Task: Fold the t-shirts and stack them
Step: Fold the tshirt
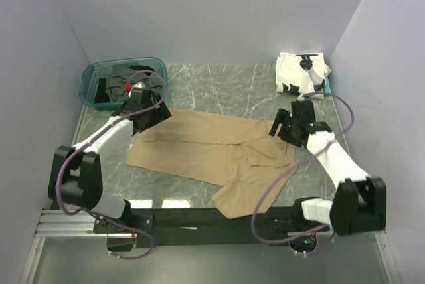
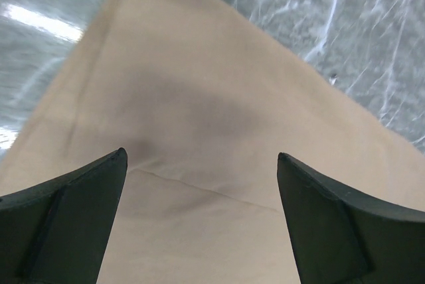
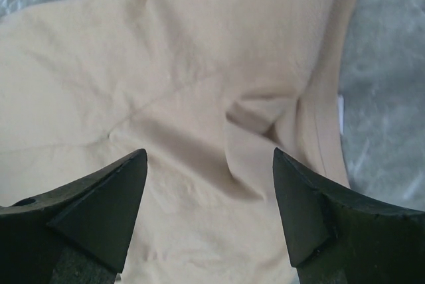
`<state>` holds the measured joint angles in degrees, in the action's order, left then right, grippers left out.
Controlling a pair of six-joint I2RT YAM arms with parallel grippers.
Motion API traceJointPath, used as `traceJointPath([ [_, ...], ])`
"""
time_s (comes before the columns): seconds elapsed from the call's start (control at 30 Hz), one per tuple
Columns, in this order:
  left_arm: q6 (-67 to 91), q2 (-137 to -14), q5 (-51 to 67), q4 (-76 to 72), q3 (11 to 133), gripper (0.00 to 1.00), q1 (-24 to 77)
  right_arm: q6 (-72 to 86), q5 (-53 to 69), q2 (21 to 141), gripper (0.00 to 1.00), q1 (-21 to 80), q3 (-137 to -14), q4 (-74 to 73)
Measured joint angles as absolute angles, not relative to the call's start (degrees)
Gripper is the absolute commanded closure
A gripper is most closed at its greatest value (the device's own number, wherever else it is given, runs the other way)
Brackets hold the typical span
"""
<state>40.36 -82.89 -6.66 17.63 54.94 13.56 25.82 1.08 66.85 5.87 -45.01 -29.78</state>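
Note:
A tan t-shirt (image 1: 206, 151) lies spread across the middle of the table, one part hanging toward the near edge. My left gripper (image 1: 151, 117) is open just above its far-left edge; in the left wrist view the tan cloth (image 2: 199, 131) with a seam fills the space between the fingers (image 2: 80, 198). My right gripper (image 1: 287, 127) is open above the shirt's right end; the right wrist view shows a raised fold (image 3: 252, 144) of the tan shirt between the fingers (image 3: 312, 204). A folded white shirt with black patches (image 1: 302, 75) lies at the far right. Dark shirts (image 1: 123, 85) lie in the teal bin.
The teal plastic bin (image 1: 93, 75) stands at the far left corner. Grey walls close in the table on the left, back and right. The black arm rail (image 1: 199, 221) runs along the near edge. Marble table surface (image 1: 219, 88) shows behind the tan shirt.

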Motion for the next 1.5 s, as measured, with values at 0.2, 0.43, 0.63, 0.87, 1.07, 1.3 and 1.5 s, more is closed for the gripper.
traceJointPath([
  [0.2, 40.4, -90.6, -4.0, 14.1, 54.5, 0.01, 13.7, 25.5, 1.1, 83.9, 0.18, 5.9, -52.0, -25.6],
  [0.43, 40.6, -93.9, -4.3, 12.5, 51.8, 0.00, 13.7, 23.9, 0.9, 98.3, 0.18, 5.8, -60.2, -26.1],
  [0.63, 43.0, -91.7, -5.9, 9.4, 48.4, 0.01, 13.7, 22.2, 0.5, 106.0, 0.18, 5.6, -68.4, -29.0],
  [0.87, 47.0, -86.8, -8.1, 10.7, 43.9, 0.01, 13.7, 19.6, 0.8, 114.3, 0.22, 5.4, -80.3, -33.5],
  [1.07, 49.8, -82.5, -8.5, 13.2, 40.7, 0.01, 14.5, 15.8, 1.1, 121.7, 0.22, 5.3, -91.9, -36.3],
  [1.3, 50.9, -75.5, -11.7, 22.8, 40.6, 0.00, 14.8, 11.1, -0.7, 120.6, 0.22, 5.3, -96.9, -39.8],
  [1.5, 53.3, -64.9, -13.5, 25.2, 42.2, 0.01, 14.8, 12.7, -3.3, 97.9, 0.22, 7.2, -80.4, -36.7],
])
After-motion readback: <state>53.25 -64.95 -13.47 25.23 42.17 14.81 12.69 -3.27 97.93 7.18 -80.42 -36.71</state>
